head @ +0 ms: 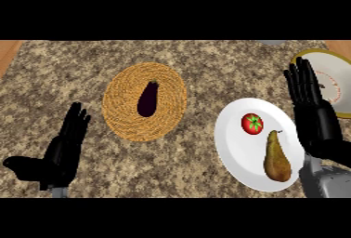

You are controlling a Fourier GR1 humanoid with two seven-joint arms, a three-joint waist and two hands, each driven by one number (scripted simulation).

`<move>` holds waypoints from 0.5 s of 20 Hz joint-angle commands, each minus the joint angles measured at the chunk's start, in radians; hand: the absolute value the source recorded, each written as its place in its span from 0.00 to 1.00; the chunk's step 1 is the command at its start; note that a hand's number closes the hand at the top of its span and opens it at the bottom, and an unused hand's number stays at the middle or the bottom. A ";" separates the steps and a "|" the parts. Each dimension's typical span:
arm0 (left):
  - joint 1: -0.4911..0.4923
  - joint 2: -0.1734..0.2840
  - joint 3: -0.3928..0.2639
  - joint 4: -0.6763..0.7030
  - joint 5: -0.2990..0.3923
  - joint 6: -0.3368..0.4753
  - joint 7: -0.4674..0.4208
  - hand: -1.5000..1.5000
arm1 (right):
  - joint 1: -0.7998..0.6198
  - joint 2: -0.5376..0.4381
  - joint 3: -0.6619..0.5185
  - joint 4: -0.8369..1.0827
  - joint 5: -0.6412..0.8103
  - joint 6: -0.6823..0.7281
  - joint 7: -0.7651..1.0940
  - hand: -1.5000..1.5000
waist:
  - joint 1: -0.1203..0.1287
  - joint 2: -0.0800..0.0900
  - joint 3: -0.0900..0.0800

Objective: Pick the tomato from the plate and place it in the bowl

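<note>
The tomato (252,123) lies in the upper part of a white plate (233,148) at the right of the frame. It is round, so it has no clear long axis; its green stem star faces up toward the view, slightly right of the fruit's middle. Below and to the right of it on the same plate lies a brown pear (277,159), long axis running nearly up and down the frame, narrow stem end toward the top and close to the tomato without touching it, broad end toward the plate's lower rim.

In the upper right corner sits the bowl (340,76), white inside with a yellowish rim, partly cut by the frame's edge. A faint ring of reddish marks shows on its inner wall, too small to read. Nothing can be seen in it.

At the centre left of the speckled granite tabletop (205,60) lies a round woven mat (123,111), straw-coloured, with a dark purple eggplant (148,98) on it, long axis nearly vertical in the frame, narrow end toward the top.

The right hand (312,109) stands between the plate and the bowl, fingers straight and together, pointing to the top of the frame, holding nothing. The left hand (65,144) shows at the lower left, fingers straight and pointing up, thumb out to the left, also holding nothing, well apart from the mat.
</note>
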 commanded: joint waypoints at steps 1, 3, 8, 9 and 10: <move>-0.091 0.008 0.016 0.062 0.003 -0.040 0.053 0.50 | 0.024 -0.023 0.021 -0.028 0.045 0.015 0.042 1.00 | 0.006 -0.039 0.001; -0.115 0.003 -0.027 0.075 0.018 -0.083 0.063 0.50 | 0.041 -0.196 -0.035 -0.010 -0.031 0.210 0.023 1.00 | -0.011 -0.037 0.001; -0.132 0.007 -0.090 0.020 0.056 -0.172 0.106 0.50 | 0.080 -0.291 -0.108 0.160 0.271 -0.013 0.054 1.00 | -0.024 -0.029 0.001; -0.177 0.007 -0.088 0.036 0.060 -0.184 0.127 0.50 | 0.107 -0.168 -0.110 0.159 0.181 -0.041 -0.012 0.00 | -0.012 -0.034 0.002; -0.138 -0.033 -0.134 0.029 0.032 -0.171 0.108 0.50 | 0.148 -0.137 -0.066 0.163 0.233 -0.055 -0.112 0.00 | 0.003 -0.037 0.002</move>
